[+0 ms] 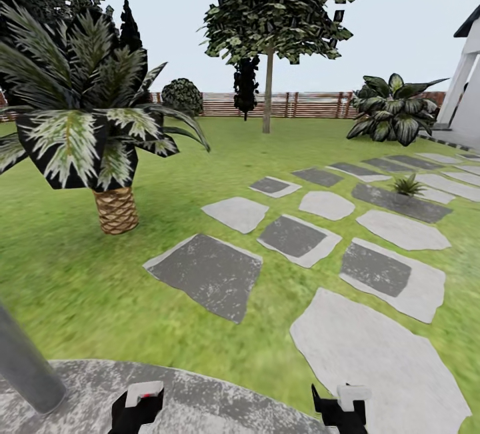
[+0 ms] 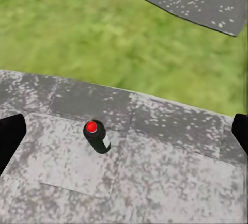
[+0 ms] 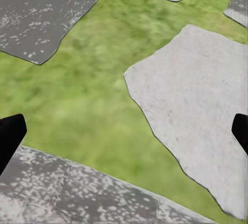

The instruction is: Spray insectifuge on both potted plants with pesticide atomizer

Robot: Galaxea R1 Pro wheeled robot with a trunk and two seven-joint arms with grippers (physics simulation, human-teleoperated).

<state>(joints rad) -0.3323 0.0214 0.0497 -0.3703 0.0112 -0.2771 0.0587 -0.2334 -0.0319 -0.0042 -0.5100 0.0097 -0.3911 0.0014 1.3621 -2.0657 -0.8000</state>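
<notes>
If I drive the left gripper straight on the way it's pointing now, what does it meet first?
Probably the pesticide atomizer, standing upright on the paved patio just left of centre between the open left gripper's fingers. It is slightly off the centreline, so the gripper might meet the paving beside it instead; depth is unclear.

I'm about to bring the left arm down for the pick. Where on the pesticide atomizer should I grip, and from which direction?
Probably around the dark body just under the red-topped head, coming down from above. In the left wrist view the pesticide atomizer stands upright on the paved patio, alone, and lies between the left gripper's open fingers. Its slim round body should fit between them, though it may tip easily.
</notes>
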